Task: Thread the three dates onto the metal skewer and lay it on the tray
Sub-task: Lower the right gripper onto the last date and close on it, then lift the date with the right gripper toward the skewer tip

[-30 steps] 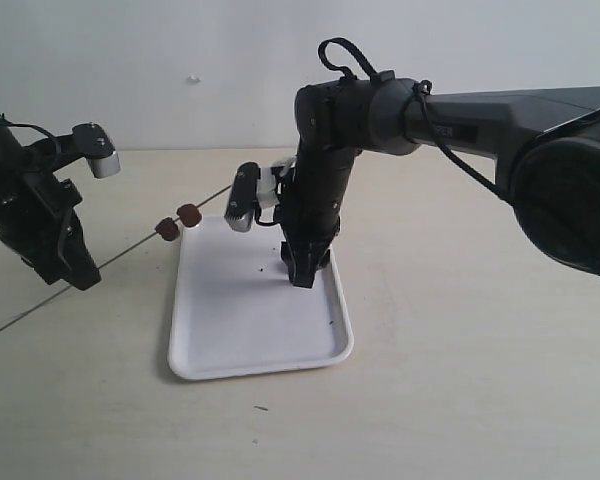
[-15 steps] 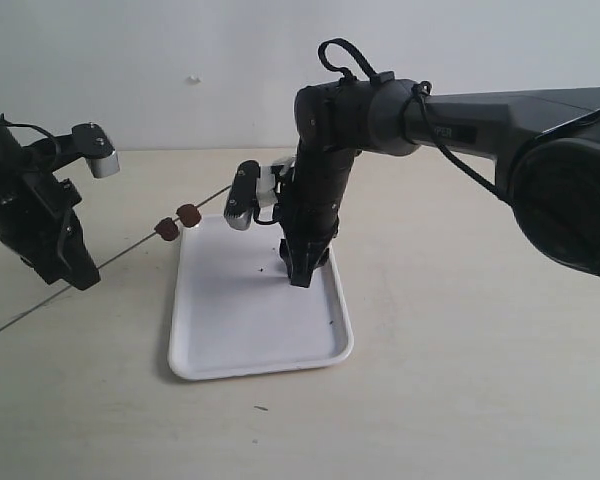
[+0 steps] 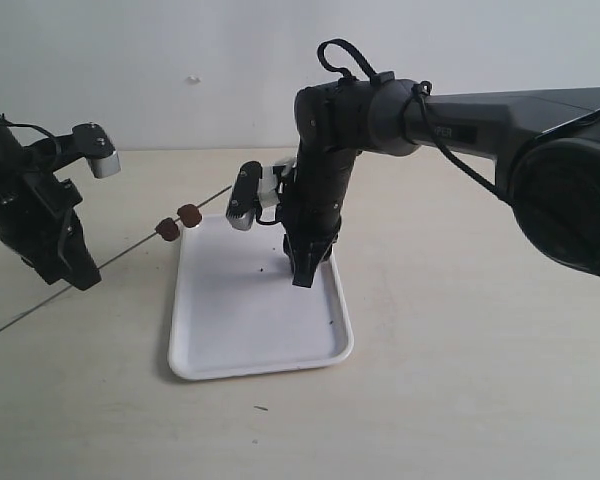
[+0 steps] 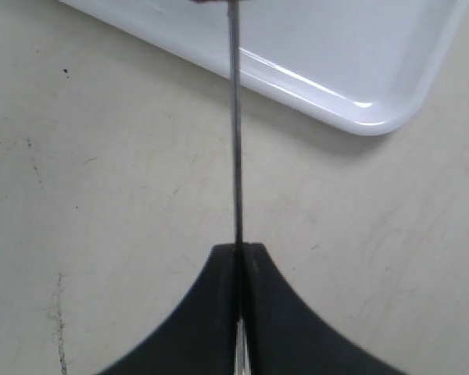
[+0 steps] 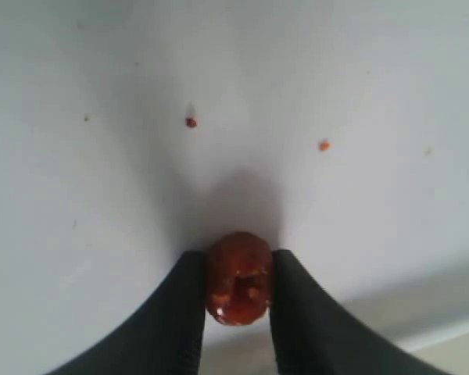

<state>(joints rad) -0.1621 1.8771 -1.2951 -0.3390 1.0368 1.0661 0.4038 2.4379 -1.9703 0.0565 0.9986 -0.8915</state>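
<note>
Date (image 5: pixel 236 285) now in right hand (image 5: pixel 238 267)

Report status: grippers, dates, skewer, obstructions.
Left gripper shut on thin silvery metal skewer, two small reddish-brown dates threaded. Right gripper closed around third date at flat white rectangular tray. No obstruction visible.

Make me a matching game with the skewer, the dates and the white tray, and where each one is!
Things:
1. metal skewer
2. two dates
3. third date
4. tray

Places:
A. lying flat on the table
B. pinched between the right jaws
C. threaded on the skewer
D. clamped in the left jaws

Pairs: 1-D, 2-C, 3-B, 4-A
</note>
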